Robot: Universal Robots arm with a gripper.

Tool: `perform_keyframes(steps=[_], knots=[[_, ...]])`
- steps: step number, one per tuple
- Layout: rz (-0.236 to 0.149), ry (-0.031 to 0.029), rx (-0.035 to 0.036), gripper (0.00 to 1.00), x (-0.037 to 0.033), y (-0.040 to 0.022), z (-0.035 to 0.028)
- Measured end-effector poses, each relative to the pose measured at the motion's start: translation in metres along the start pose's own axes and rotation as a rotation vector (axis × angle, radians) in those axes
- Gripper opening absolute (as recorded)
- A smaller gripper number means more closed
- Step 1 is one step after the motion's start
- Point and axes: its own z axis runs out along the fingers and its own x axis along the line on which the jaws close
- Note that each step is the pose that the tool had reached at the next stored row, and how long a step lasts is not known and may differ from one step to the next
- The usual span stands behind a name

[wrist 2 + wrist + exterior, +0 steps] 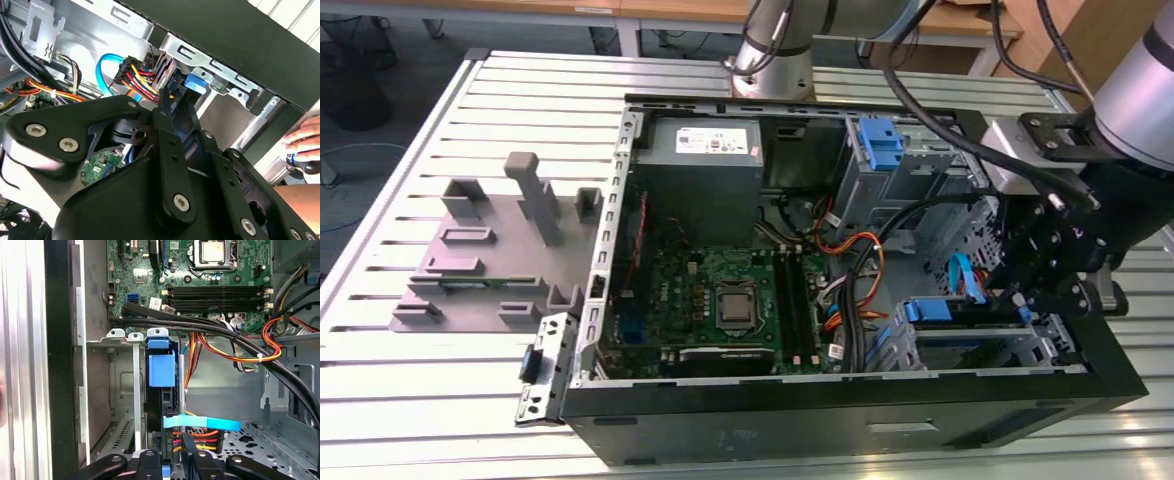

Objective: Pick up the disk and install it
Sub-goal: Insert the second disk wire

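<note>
Claw's down in the drive cage, disk already sitting in its slot

In the first wrist view the gripper (pixel 172 460) is nearest, fingers close together around the disk's (pixel 161 390) rear edge by the cables; can't tell if it's truly pinching. Farther off, around 12 o'clock, the motherboard (pixel 200 275). The exterior view shows the computer case (pixel 854 420).

One disk (pixel 161 390), one computer case (pixel 854 420), one motherboard (pixel 720 300), perhaps two blue latches.
</note>
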Motion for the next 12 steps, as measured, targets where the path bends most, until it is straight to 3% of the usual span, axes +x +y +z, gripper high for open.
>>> perform_keyframes(steps=[6,12], knots=[[0.0,0.0,0.0,0.3,0.0001,-0.0004,-0.0115],[0.0,0.0001,0.0,0.3,0.0001,-0.0004,-0.0121]])
